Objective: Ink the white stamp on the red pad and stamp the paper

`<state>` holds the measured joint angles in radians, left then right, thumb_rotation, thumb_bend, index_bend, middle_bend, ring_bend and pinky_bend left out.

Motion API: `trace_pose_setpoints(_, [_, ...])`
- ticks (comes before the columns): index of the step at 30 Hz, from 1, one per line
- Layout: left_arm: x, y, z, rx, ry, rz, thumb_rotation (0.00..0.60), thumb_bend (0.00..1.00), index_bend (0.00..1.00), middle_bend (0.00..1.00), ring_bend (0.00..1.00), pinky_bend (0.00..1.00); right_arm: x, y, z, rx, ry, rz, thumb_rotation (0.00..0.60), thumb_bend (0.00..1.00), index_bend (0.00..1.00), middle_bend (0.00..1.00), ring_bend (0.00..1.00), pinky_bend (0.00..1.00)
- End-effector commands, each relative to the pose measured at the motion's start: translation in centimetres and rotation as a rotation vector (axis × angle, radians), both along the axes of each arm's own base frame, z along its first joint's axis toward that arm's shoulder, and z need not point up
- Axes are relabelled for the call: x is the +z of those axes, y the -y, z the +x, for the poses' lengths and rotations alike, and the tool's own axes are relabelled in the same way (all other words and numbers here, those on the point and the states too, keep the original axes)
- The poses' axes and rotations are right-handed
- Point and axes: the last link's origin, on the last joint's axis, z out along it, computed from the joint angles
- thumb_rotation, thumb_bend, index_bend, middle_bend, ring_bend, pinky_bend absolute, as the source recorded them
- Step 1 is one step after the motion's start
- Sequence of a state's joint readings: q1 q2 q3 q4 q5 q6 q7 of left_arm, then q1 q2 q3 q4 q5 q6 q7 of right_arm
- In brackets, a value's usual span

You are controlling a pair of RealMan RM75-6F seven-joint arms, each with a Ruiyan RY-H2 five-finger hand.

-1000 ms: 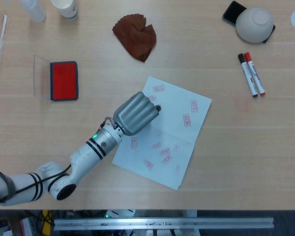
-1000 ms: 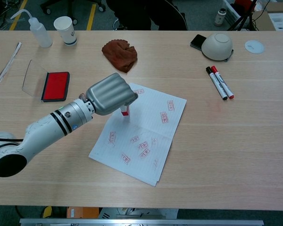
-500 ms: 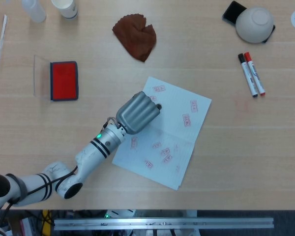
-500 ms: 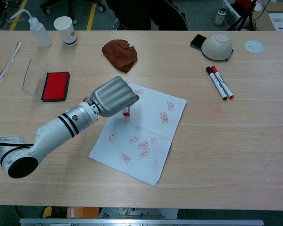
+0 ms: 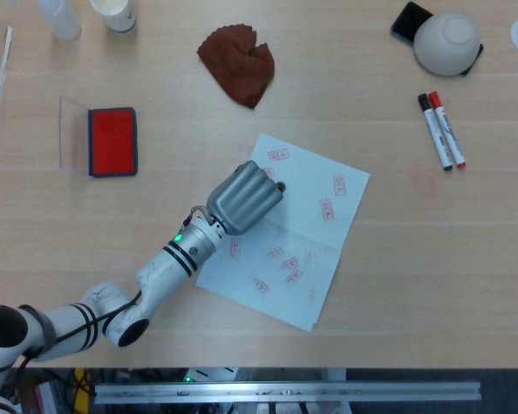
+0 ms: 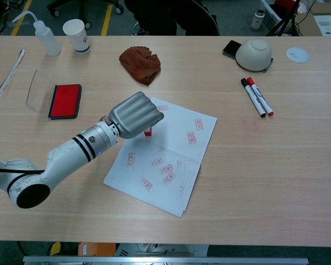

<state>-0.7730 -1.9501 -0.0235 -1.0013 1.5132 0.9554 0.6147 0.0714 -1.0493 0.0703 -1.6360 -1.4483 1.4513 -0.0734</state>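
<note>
Your left hand (image 6: 133, 114) grips the stamp (image 6: 148, 132), which stands upright on the paper (image 6: 182, 165) with its red base at the sheet's upper-left part. The red pad (image 5: 112, 141) lies at about ten o'clock from the hand, well apart across bare bench (image 5: 432, 259). Your right hand is out of sight. Unprinted paper lies at four o'clock from the stamp.

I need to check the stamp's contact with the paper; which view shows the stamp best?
Chest view: the small red-based stamp shows below the left robot hand, on the white paper. In the head view the hand hides it.
</note>
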Motion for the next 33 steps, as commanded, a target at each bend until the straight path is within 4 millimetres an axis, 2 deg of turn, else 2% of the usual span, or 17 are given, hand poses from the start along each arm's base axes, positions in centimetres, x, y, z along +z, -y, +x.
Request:
trace_pose_setpoints(1, [-0.1,0.0,0.0,-0.001,-0.005,-0.001,0.600,0.31,0.57,1.00,1.00,1.00,0.0,-0.1,-0.1,-0.002,0.000,-0.002,0.600,0.28,0.16,0.27,0.17,0.29])
trace_pose_setpoints(17, [0.2,0.0,0.2,-0.009,-0.013,0.007,0.600,0.31,0.57,1.00,1.00,1.00,0.2,-0.1,-0.3,-0.006,0.001,-0.010,0.600,0.28,0.16,0.27,0.17,0.29])
trace_pose_setpoints(20, [1.2,-0.3,0.6,-0.017,0.017,0.025,0.600,0.31,0.57,1.00,1.00,1.00,0.3,-0.1,-0.3,-0.004,0.002,-0.014,0.600,0.28,0.16,0.27,0.17,0.29])
trace_pose_setpoints(26, [4.5,-1.0,1.1,-0.022,0.093,0.068,0.600,0.31,0.57,1.00,1.00,1.00,0.3,-0.1,-0.2,0.003,0.006,-0.016,0.600,0.28,0.16,0.27,0.17,0.29])
trace_pose_setpoints(33, [7.9,-1.6,0.2,-0.006,0.139,0.114,0.600,0.31,0.57,1.00,1.00,1.00,0.1,0.2,0.2,0.017,0.011,-0.008,0.600,0.28,0.16,0.27,0.17,0.29])
